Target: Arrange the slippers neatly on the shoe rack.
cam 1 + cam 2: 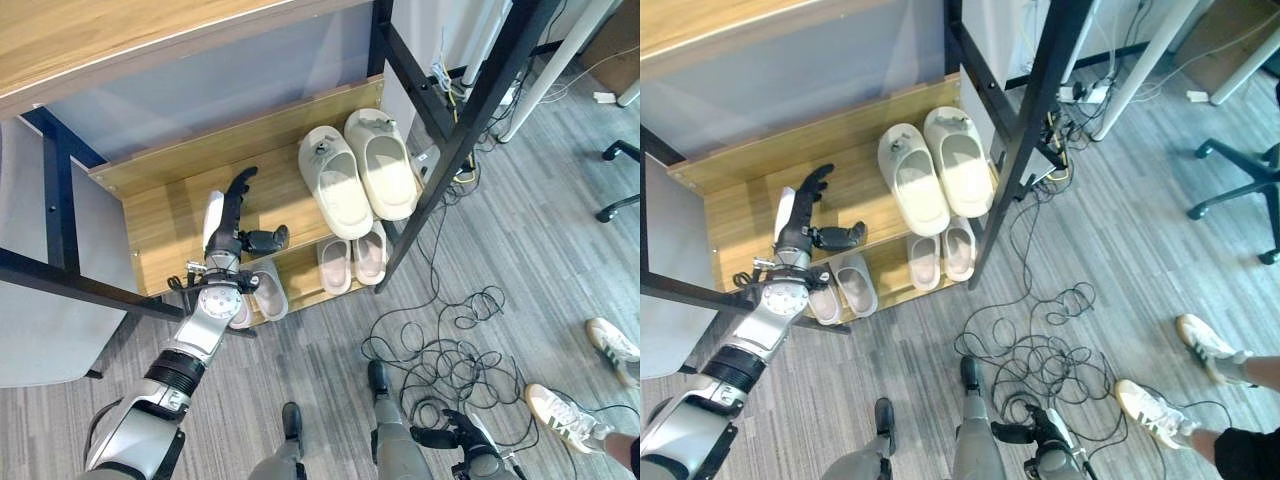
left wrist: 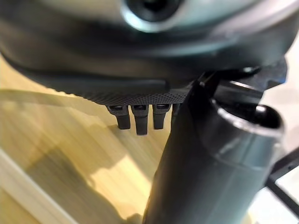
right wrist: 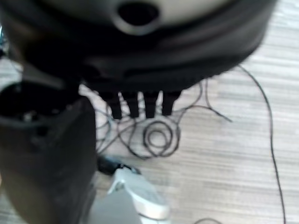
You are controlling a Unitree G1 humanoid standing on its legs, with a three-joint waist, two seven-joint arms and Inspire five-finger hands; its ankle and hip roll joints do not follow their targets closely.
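In the left eye view, the wooden shoe rack (image 1: pixel 160 215) with its black metal frame serves as the anchor: a pair of large cream slippers (image 1: pixel 358 173) lies side by side on its upper shelf toward the right end, and below them on the lower shelf sits a smaller pair of pinkish slippers (image 1: pixel 352 260), with a grey pair (image 1: pixel 262 290) further left on that same lower shelf, partly hidden under the left hand's wrist. The left hand (image 1: pixel 232 215) reaches over the upper shelf left of the cream slippers, fingers stretched straight and thumb splayed out, holding nothing. One black upright of the frame (image 1: pixel 470 130) crosses in front of the rack's right end, and a tangle of black cables (image 1: pixel 440 340) sprawls over the grey plank floor (image 1: pixel 520 250) to the right of the rack. A person's white sneakers (image 1: pixel 565 415) stand on that floor well right of the rack. The right eye view shows an office chair base (image 1: pixel 1240 190) far right of the rack, and the right hand (image 1: pixel 1040 432) low near the floor, too small to read. In the left wrist view the hand's straight fingers (image 2: pixel 136 122) point over bare shelf wood. In the right wrist view the fingers (image 3: pixel 140 103) hang straight and empty above the cables.
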